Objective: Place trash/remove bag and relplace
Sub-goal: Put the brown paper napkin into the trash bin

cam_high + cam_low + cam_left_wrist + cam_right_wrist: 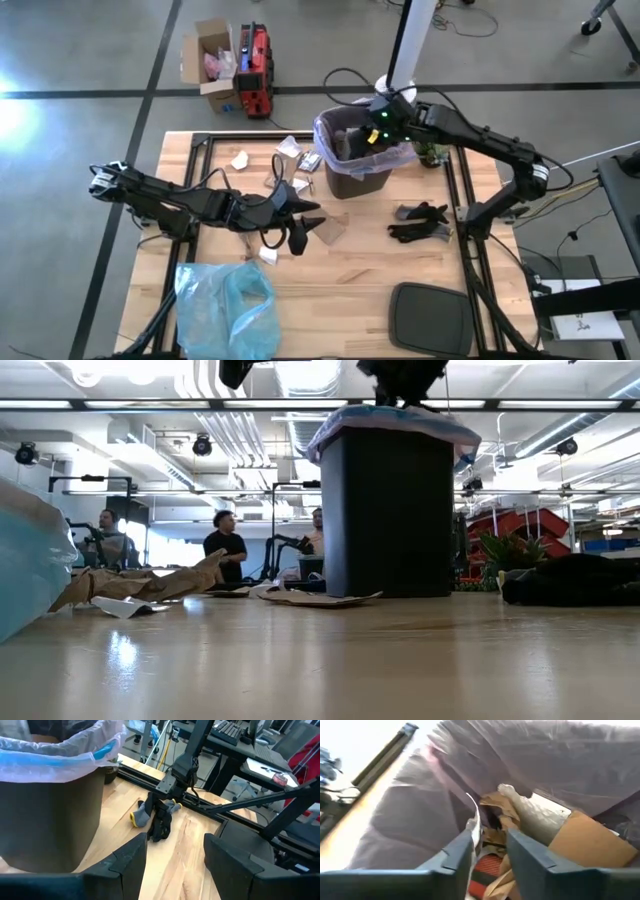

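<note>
The right tool (489, 851) hangs over the mouth of the black bin (356, 172), its fingers slightly spread and holding nothing. Below it, inside the pale bag (560, 765) lining the bin, lie brown cardboard (590, 840) and crumpled paper (512, 807). The left tool (175, 862) is held high over the counter (370, 265) beside the bin, its fingers spread and empty. More scraps (285, 150) are scattered on the counter left of the bin. A light-blue bag (228, 310) lies near the front edge, black gloves (420, 222) to the right.
</note>
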Controlling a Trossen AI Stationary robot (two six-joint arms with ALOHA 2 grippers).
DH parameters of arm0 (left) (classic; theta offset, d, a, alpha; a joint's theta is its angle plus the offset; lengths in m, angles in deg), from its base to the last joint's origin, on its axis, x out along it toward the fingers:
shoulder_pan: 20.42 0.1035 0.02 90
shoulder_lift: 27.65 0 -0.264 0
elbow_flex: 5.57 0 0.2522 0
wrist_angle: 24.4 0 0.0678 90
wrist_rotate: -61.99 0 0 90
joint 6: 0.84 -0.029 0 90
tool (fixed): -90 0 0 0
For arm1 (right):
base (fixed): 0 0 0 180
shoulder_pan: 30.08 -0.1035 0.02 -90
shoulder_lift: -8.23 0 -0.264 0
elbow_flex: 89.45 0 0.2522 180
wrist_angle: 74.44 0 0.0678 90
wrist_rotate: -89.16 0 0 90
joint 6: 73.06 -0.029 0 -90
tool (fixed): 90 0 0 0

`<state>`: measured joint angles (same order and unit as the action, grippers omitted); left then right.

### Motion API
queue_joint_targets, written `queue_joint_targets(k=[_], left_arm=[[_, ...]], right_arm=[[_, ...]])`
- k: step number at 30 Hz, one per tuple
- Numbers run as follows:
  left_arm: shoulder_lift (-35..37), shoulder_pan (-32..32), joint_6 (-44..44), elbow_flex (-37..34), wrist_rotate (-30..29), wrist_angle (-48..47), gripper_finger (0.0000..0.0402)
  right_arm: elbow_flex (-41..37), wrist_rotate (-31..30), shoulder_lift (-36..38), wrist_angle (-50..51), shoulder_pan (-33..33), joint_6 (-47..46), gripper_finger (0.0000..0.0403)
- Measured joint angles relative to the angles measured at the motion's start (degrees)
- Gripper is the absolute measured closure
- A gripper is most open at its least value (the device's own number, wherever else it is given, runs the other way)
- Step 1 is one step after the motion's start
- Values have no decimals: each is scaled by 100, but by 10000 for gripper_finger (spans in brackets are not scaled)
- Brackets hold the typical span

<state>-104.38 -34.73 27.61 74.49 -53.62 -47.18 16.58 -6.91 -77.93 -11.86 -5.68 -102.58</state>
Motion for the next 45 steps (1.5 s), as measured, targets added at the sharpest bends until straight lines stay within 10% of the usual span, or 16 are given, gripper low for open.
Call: queue_joint_targets(k=[12, 25, 45], left_arm=[[431, -25, -67, -2, -381, -743, 217], [838, 291, 2876, -245, -748, -4611, 201], [-1273, 4612, 105, -553, 1026, -1865, 243]], right_arm=[[2, -144, 1058, 30, -450, 540, 195], [2, -2089, 1495, 17, -3909, 757, 196], [-13, -2846, 27, 1961, -6390, -3784, 197]])
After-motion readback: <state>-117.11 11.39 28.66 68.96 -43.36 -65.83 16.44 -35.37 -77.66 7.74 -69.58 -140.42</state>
